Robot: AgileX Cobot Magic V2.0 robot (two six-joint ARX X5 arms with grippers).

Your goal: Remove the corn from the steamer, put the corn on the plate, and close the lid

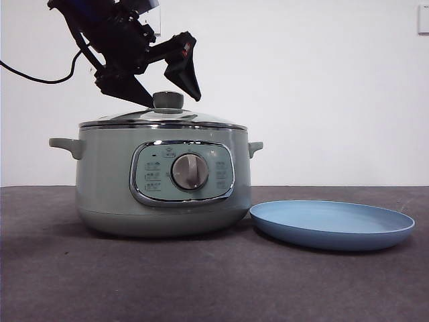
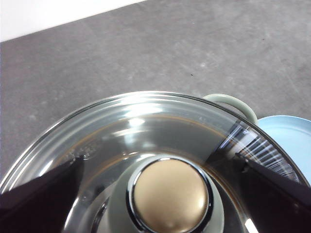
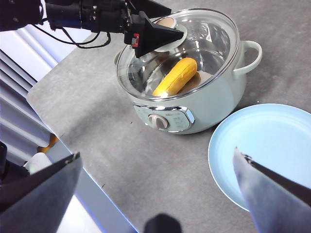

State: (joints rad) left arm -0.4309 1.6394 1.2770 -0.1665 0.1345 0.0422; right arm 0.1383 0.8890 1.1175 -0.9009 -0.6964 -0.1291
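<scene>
my left pincer [image 1: 169, 90] hangs right over the pot's lid [image 1: 163, 118], its two black jaws spread wide with the pale green knob [image 1: 168, 100] between them and just below their tips. neither jaw touches the knob, so i hold nothing. in my left wrist view the knob [image 2: 170, 194] sits centred between my jaws, with the glass of the lid [image 2: 146, 121] curving around it.

the lid rests shut on the green pot [image 1: 163, 181], which stands on the dark surface [image 1: 201, 282] directly beneath my left pincer. through the glass, in my right wrist view, the corn [image 3: 176, 76] lies inside the pot [image 3: 204, 107] on its side, under my left pincer [image 3: 165, 36] and a little off from the knob.

my right pincer [image 3: 155, 194] waits high above the surface, well apart from the pot, jaws wide apart and empty. the light-blue plate [image 3: 265, 145] lies below it, toward one jaw, bare. in the front view the plate [image 1: 332, 225] sits just beside the pot, its rim close to the pot's base, on the side away from my left arm.
</scene>
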